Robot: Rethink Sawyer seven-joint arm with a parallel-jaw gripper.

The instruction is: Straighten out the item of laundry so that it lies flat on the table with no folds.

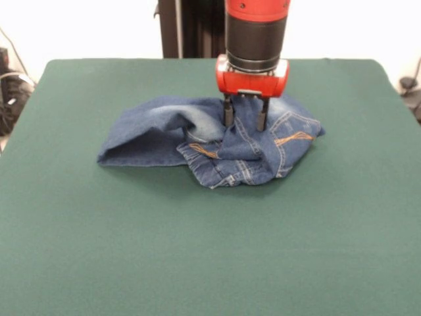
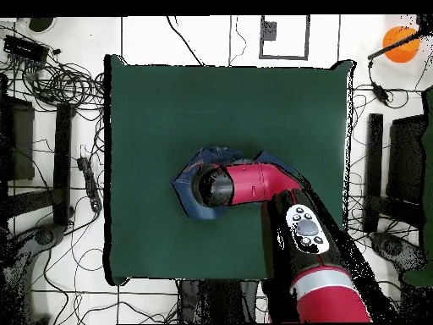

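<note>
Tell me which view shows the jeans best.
The front view: the crumpled jeans lie in full sight with the open tool planted on them. Overhead, the arm hides most of them; only blue edges show.

- The jeans (image 1: 217,141) were blue denim, faded pale in patches, with orange stitching on the pockets.
- The desk (image 1: 210,250) wore dark green cloth.
- The pincer (image 1: 245,118) had dark fingers under a red block.
- The arm (image 2: 254,184) was red and black.
</note>
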